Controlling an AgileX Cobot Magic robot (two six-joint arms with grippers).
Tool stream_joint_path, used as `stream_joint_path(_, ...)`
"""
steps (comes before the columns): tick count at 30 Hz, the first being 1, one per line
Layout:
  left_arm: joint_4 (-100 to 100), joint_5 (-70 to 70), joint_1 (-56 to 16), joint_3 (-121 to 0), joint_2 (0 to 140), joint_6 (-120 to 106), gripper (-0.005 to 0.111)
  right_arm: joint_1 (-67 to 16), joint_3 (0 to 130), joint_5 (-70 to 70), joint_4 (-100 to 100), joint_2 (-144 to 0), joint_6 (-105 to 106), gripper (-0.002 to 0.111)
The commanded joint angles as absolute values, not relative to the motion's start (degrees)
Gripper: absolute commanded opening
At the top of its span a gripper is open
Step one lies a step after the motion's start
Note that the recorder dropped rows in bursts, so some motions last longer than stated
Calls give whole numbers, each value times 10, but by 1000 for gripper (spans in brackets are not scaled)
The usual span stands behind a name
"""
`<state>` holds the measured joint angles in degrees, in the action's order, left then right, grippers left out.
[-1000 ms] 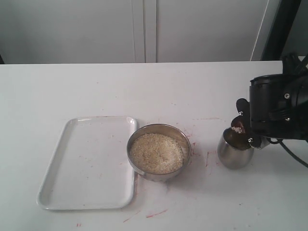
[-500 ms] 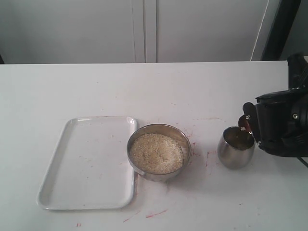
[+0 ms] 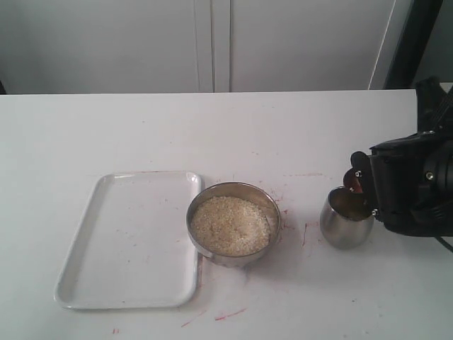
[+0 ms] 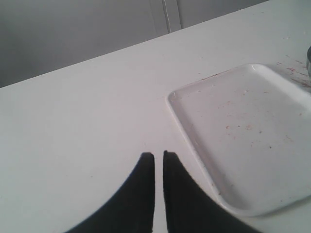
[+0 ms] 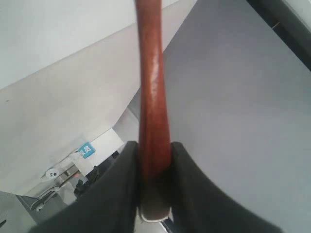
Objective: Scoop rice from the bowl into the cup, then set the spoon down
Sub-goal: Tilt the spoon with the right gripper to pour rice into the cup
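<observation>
- Exterior view: the bowl [image 3: 199,239] stands on the white table [image 3: 248,131] near the middle, filled to clearly below its rim with the rice [image 3: 230,227]
- A white tray [image 3: 127,241] lies just beside the bowl on its left, the two nearly touching
- The cup [image 3: 344,228] stands upright to the right of the bowl, apart from it, with red smears on the table between them
- The right tool [image 3: 359,187] hangs at the cup's far right rim; a small reddish-brown part of the spoon [image 3: 352,185] shows just above the cup's mouth, the rest hidden by the black arm
- Whether there is rice inside the cup is too dim to tell
- Left wrist view: the left tool [image 4: 158,158] is pressed almost together, only a thin slit between its dark fingers [image 4: 141,194], and it grips nothing
- It hangs over bare table [image 4: 73,121], just beside the corner of the tray [image 4: 243,121]
- Right wrist view: the right tool [image 5: 154,160] is pinching the spoon [image 5: 150,92] by its handle, one black finger on each side, the handle running up the picture and out past its top edge
</observation>
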<state>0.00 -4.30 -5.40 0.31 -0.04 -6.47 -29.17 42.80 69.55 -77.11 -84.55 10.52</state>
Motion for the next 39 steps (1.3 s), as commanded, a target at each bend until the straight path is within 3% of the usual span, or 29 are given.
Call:
stream_joint_path(1,0,-44,-53,0,0,-65,14,-298,425,700,-779,-841,100,0)
stream_joint_path(31,0,-44,-53,0,0,-65,14,-296,425,700,-754,-841,96,0)
stream_joint_path(39,0,-44,-53,0,0,-65,14,-296,426,700,-764,-841,4,0)
